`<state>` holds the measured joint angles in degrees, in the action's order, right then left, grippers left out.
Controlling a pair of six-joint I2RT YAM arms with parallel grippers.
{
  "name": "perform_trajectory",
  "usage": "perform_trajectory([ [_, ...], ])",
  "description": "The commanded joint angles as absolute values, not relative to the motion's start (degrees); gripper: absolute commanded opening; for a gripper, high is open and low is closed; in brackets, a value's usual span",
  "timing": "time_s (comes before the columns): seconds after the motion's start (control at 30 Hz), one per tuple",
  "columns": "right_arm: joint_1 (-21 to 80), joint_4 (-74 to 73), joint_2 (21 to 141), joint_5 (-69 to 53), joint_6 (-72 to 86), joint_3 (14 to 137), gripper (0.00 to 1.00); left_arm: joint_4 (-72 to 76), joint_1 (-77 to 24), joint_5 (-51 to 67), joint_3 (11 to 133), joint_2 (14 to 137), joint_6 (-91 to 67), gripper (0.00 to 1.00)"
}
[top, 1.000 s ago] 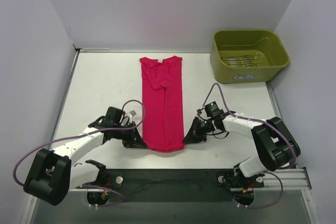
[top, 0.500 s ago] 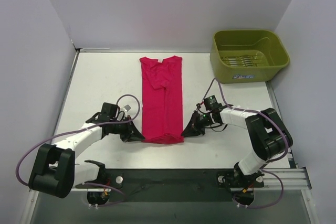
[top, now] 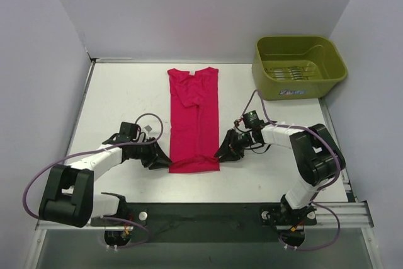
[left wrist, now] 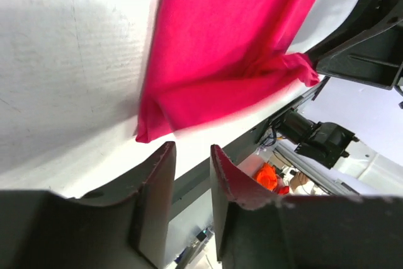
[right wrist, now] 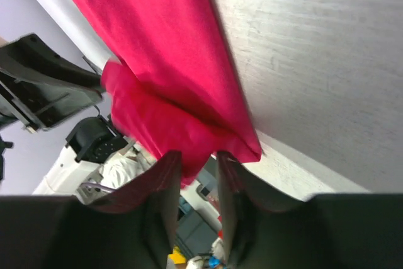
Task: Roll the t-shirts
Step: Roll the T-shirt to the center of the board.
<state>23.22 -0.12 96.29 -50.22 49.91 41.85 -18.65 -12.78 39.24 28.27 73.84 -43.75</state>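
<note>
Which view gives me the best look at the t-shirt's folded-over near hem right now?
Left wrist: the folded hem of the t-shirt spans the frame, with its whole width and layering visible up close. Right wrist shows one end close up, the rest receding. Top external shows it only as a small ridge at the shirt's near edge.

The top external camera looks down from above and behind the robot, far enough back to take in the whole table (top: 119, 99). The wrist cameras sit close behind the left gripper (left wrist: 192, 152) and the right gripper (right wrist: 198, 155), low over the tabletop. They face each other across the near end of the t-shirt (left wrist: 233, 48) — shared by all three views.
</note>
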Motion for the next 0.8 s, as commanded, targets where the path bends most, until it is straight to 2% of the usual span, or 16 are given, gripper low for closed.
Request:
perform_trajectory([
  [0.0, 22.1, -2.2, 93.9, -49.9, 48.4, 45.3, 0.42, -17.0, -9.8, 40.6, 32.8, 73.7, -43.1, 0.41],
  [0.03, 21.5, -2.5, 92.1, -49.9, 47.8, 45.9, 0.45, -16.5, -9.4, 41.7, 33.6, 73.6, -41.8, 0.42],
  [0.1, 19.3, -4.9, 90.4, -50.1, 44.6, 46.9, 0.46, -17.2, -9.1, 43.2, 36.5, 72.7, -39.7, 0.57],
  [0.27, 16.0, -15.3, 84.0, -49.6, 32.5, 51.7, 0.5, -27.4, -9.6, 43.2, 45.7, 69.7, -21.6, 0.59],
  [0.3, 16.2, -15.9, 82.5, -49.0, 25.7, 51.9, 0.51, -28.8, -10.2, 42.8, 48.7, 68.7, -17.9, 0.59],
  [0.43, 22.1, -14.9, 69.1, -36.7, 3.4, 49.0, 0.53, -32.8, -14.4, 37.4, 51.9, 64.3, 6.1, 0.6],
  [0.6, 33.3, -0.6, 57.3, -27.1, -20.3, 35.3, 0.55, -26.4, -25.9, 26.1, 43.0, 52.6, 25.5, 0.66],
  [0.63, 38.1, 1.8, 54.9, -25.4, -28.4, 33.3, 0.55, -24.6, -27.5, 24.3, 38.2, 50.6, 30.3, 0.68],
  [0.77, 44.5, 14.5, 52.9, -22.7, -40.6, 24.3, 0.57, -12.3, -36.2, 17.2, 25.4, 40.1, 41.0, 0.76],
])
